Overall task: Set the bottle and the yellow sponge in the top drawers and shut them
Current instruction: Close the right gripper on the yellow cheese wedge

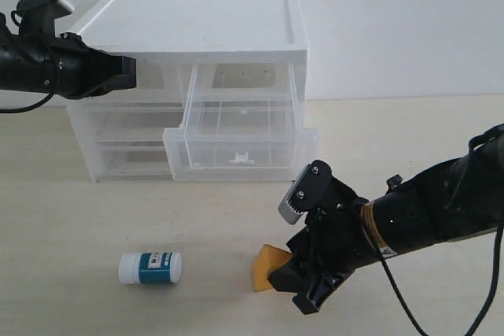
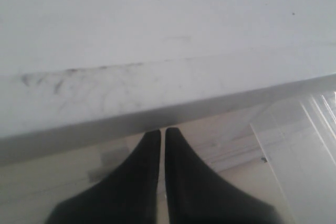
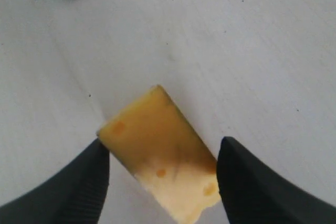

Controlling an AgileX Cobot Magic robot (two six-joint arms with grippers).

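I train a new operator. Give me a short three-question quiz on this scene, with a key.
1. True or false: the bottle stands upright on the table.
2. In the exterior view, which of the top drawers is pulled open? A) left B) right C) both
3. Fill in: the yellow sponge lies between the open jaws of the ____ gripper.
Key: 1 false, it lies on its side; 2 B; 3 right gripper.

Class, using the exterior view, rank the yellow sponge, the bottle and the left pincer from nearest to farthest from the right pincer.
1. Yellow sponge: on the table, between the open jaws of the right pincer.
2. Bottle: lying on its side, further left on the table.
3. Left pincer: shut, high up at the cabinet, far left.
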